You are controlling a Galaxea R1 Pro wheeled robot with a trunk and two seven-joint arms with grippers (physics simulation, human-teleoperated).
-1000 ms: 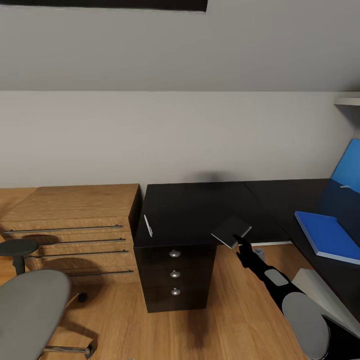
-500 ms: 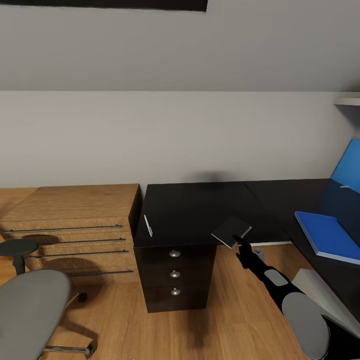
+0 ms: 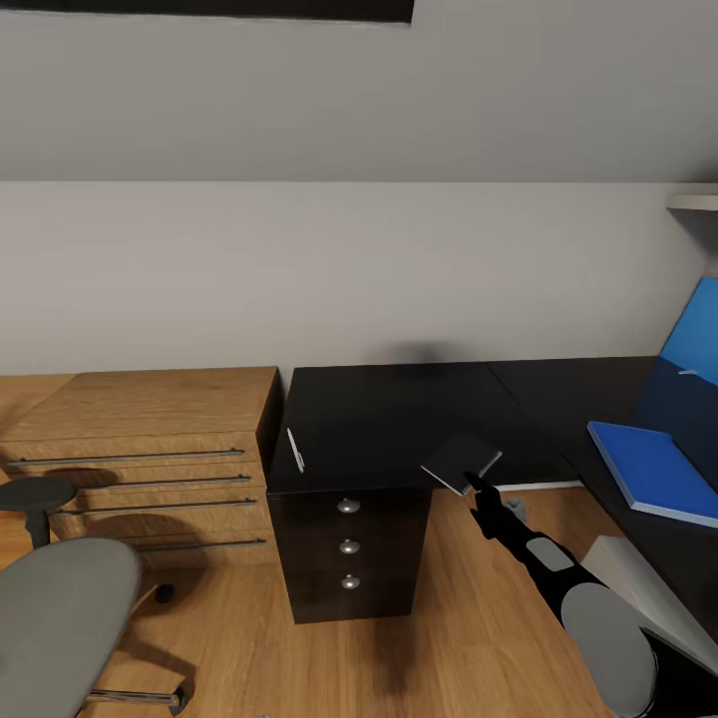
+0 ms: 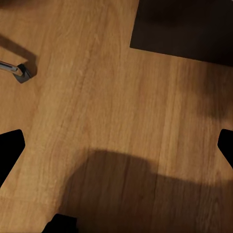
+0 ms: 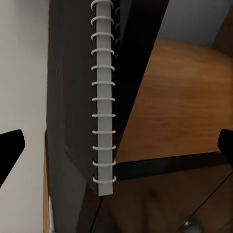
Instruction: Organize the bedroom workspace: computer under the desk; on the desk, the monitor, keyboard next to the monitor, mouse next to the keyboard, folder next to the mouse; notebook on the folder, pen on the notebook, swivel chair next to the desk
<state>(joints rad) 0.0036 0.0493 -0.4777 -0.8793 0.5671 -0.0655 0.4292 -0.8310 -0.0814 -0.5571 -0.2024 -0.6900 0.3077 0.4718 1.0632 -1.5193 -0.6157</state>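
Head view: notebook [image 3: 462, 462] lying at the desk's [image 3: 399, 419] front edge, just right of the drawer pedestal [image 3: 349, 546], the right gripper [image 3: 480, 491] wide open around its edge. Right wrist view shows the notebook's spiral binding [image 5: 103, 97] running edge-on between the finger pads, desk edge behind it. Pen [image 3: 295, 449] lies on the desk's left end, well apart from the notebook. Folder [image 3: 653, 469] flat on the desk's right wing, far from the pen. Computer [image 3: 638, 578] partly visible under that wing, behind the right arm. Swivel chair [image 3: 60, 618] stands on the floor left of the desk, in front of the wooden dresser [image 3: 140, 459]. Left wrist view: left gripper [image 4: 116, 145] spread wide over bare wood floor [image 4: 111, 107], a chair castor [image 4: 22, 73] and a dark corner of the desk pedestal nearby.
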